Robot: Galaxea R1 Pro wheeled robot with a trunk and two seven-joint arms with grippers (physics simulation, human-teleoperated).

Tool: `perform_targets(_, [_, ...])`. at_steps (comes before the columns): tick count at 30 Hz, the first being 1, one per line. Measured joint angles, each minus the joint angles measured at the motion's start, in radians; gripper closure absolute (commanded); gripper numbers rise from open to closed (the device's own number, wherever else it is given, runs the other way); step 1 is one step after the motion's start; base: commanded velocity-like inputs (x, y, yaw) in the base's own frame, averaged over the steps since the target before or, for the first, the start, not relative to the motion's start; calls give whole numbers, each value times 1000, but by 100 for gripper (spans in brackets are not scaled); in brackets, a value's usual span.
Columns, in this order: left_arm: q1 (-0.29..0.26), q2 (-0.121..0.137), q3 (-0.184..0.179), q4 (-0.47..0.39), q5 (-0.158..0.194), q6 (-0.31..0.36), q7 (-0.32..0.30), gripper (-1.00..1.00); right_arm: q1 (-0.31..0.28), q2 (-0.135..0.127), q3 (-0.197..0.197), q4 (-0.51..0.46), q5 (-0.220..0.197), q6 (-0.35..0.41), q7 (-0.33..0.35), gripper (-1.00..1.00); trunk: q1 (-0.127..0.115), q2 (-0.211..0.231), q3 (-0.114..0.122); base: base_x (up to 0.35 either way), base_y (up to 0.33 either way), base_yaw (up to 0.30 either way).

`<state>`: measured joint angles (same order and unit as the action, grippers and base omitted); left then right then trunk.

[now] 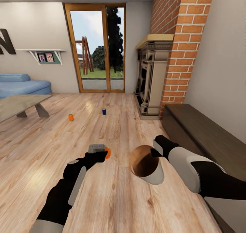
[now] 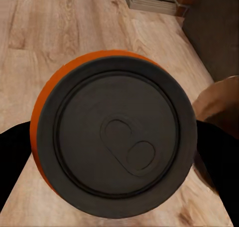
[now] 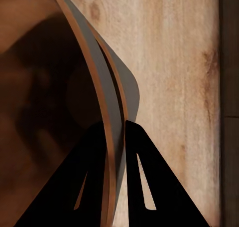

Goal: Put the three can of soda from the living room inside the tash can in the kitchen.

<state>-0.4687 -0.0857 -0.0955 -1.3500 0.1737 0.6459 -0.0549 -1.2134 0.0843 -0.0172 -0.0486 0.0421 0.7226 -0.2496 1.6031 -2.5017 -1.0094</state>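
My left gripper (image 1: 104, 154) is shut on an orange can of soda (image 1: 107, 153), held above the wood floor; in the left wrist view its grey top (image 2: 115, 142) faces the camera between the two black fingers (image 2: 14, 157). My right gripper (image 1: 154, 152) is shut on the rim of the tash can (image 1: 147, 166), grey outside and tan inside, which hangs just right of the held can. In the right wrist view the rim (image 3: 110, 132) runs between the pads (image 3: 92, 177). Another orange can (image 1: 70, 117) and a dark blue can (image 1: 104, 111) stand on the floor further ahead.
A low grey-wood table (image 1: 20, 103) and blue sofa (image 1: 22, 84) are at the left. The brick chimney (image 1: 181, 45) with dark fireplace (image 1: 148, 79) stands at the right, with a dark low bench (image 1: 201, 130) beside my right arm. Glass doors (image 1: 97, 48) are ahead.
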Motion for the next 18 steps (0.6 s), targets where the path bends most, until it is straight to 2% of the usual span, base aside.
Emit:
perform_targets(3, [1, 0, 0, -50, 11, 37, -15, 100, 15, 3, -9, 4, -7, -25, 0, 100, -1, 1, 12, 0, 0, 0])
perform_targets(7, [2, -2, -1, -72, 16, 57, -23, 100, 37, 4, 5, 7, -2, -42, -1, 100, -3, 2, 27, 0, 0, 0])
perform_targets(10, [2, -3, -1, -77, 18, 64, -25, 100, 52, 4, -3, 5, -4, -62, 0, 100, -14, 23, 36, 0, 0, 0])
perform_targets(12, [2, -4, -4, -81, 36, 85, -28, 100, 64, 5, -5, 2, -5, -81, 0, 100, -22, 37, 43, 0, 0, 0])
perform_targets(14, [2, -4, -11, -83, 48, 95, -29, 100, 67, 6, -1, 3, -4, -86, -1, 100, -30, 50, 49, 0, 0, 0])
perform_targets(16, [2, -5, -37, -80, 69, 105, -29, 100, 70, 13, 9, 8, 1, -90, -2, 100, -37, 65, 55, 0, 0, 0])
perform_targets(18, [2, -6, -49, -78, 72, 107, -28, 100, 71, 20, 1, 9, -4, -93, 0, 100, -45, 78, 62, 0, 0, 0])
